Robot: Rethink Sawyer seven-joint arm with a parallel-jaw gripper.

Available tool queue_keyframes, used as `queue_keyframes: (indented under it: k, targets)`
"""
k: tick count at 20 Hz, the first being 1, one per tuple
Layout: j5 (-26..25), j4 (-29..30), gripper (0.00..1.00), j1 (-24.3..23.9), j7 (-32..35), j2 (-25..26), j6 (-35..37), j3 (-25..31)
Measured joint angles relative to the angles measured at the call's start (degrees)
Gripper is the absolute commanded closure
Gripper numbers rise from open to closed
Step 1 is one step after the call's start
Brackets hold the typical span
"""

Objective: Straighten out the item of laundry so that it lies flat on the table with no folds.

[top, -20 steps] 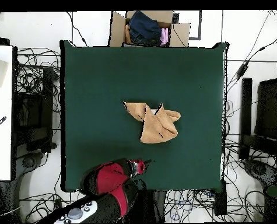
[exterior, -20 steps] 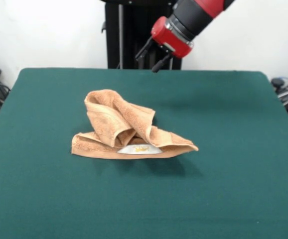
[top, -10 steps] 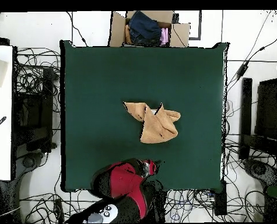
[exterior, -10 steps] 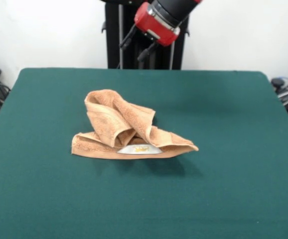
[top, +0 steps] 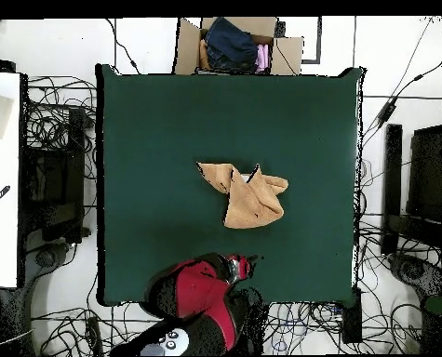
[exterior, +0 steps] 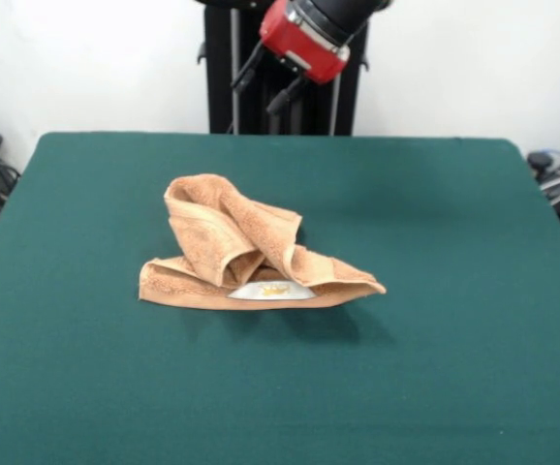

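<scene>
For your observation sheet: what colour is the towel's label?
White with a small gold mark, on the towel's label; clearest in the front view.

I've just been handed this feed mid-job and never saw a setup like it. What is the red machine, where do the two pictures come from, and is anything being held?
The red and black machine is a robot arm; its gripper hangs high above the table's far edge, jaws apart and empty. One picture comes from a camera across the table, facing the robot. The other looks straight down, with the arm at the bottom edge. On the green table lies one orange-tan towel, crumpled into a folded heap, its white label showing at the near side. Nothing touches it, so the flattening is not yet done.
</scene>
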Motion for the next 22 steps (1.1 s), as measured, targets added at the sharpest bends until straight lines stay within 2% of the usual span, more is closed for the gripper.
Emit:
queue_keyframes:
  k: [22]
  targets:
    - [-4.47, -0.07, 0.0, 1.69, 0.0, 0.45, 1.33, -0.07]
